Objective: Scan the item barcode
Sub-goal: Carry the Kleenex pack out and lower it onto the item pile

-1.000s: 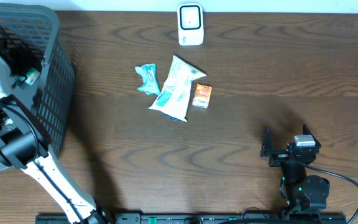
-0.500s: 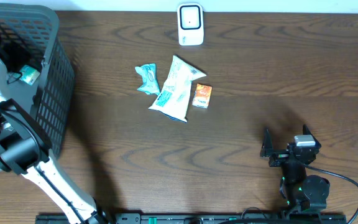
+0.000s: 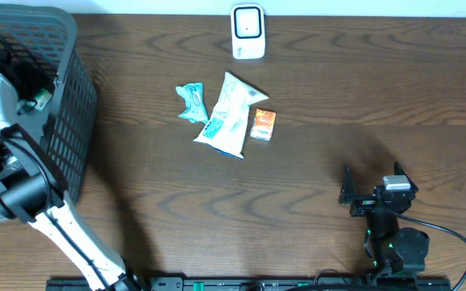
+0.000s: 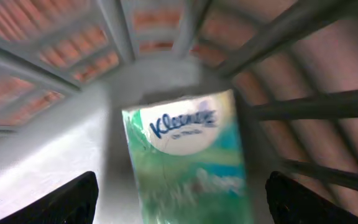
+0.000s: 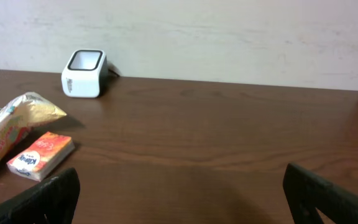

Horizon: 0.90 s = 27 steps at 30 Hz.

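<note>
Since a second ago, only my left arm's white link has shifted slightly inside the grey basket (image 3: pixel 71 121) at the table's left edge. The right arm and everything on the table lie as before.

In the left wrist view, the left gripper (image 4: pixel 191 199) stands wide apart, gripping nothing. A green Kleenex tissue pack (image 4: pixel 185 162) lies on the basket floor between its two dark fingertips, slightly ahead of them and touching neither.

The right gripper (image 5: pixel 182 202) also stands wide apart, low over bare table (image 3: pixel 314 97). The white scanner (image 3: pixel 247 32) sits at the far edge, with a teal packet (image 3: pixel 191 103), white pouch (image 3: pixel 226 115) and orange pack (image 3: pixel 263 124) mid-table.
</note>
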Motion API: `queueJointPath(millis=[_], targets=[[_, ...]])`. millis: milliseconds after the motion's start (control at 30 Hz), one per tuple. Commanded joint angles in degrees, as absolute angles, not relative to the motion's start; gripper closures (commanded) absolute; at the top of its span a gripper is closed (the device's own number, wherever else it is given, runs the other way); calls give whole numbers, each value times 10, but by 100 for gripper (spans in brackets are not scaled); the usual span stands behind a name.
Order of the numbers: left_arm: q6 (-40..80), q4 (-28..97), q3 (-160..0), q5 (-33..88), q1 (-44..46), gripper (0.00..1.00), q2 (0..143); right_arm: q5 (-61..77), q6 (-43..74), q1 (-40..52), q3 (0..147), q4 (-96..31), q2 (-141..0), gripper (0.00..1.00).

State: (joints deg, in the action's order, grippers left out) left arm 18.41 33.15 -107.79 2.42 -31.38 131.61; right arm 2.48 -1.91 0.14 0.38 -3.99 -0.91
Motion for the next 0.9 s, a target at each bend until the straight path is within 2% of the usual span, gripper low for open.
queueJointPath(millis=[0, 133, 167, 200, 233, 267, 367, 533, 700, 867], targets=[[190, 330, -1070, 1, -312, 14, 1343, 20, -13, 4, 3, -42, -6, 1], [190, 333, -1070, 2, -312, 15, 1350, 20, -13, 4, 3, -42, -6, 1], [190, 334, -1070, 2, -312, 20, 1352, 20, -13, 4, 3, -42, -6, 1], [190, 335, -1070, 2, -312, 28, 1352, 20, -13, 4, 3, -42, -6, 1], [190, 336, -1070, 2, -312, 46, 1352, 20, -13, 4, 3, -42, -6, 1], [190, 336, -1070, 2, -312, 55, 1352, 20, -13, 4, 3, -42, -7, 1], [190, 342, -1071, 2, -312, 92, 1348, 20, -13, 4, 3, -42, -6, 1], [190, 362, -1072, 2, -312, 92, 1310, 20, -13, 4, 3, -42, -7, 1], [197, 402, -1072, 10, -311, 92, 1201, 20, -13, 4, 3, -42, -6, 1], [284, 460, -1072, 10, -311, 93, 1067, 20, -13, 4, 3, -42, -6, 1]])
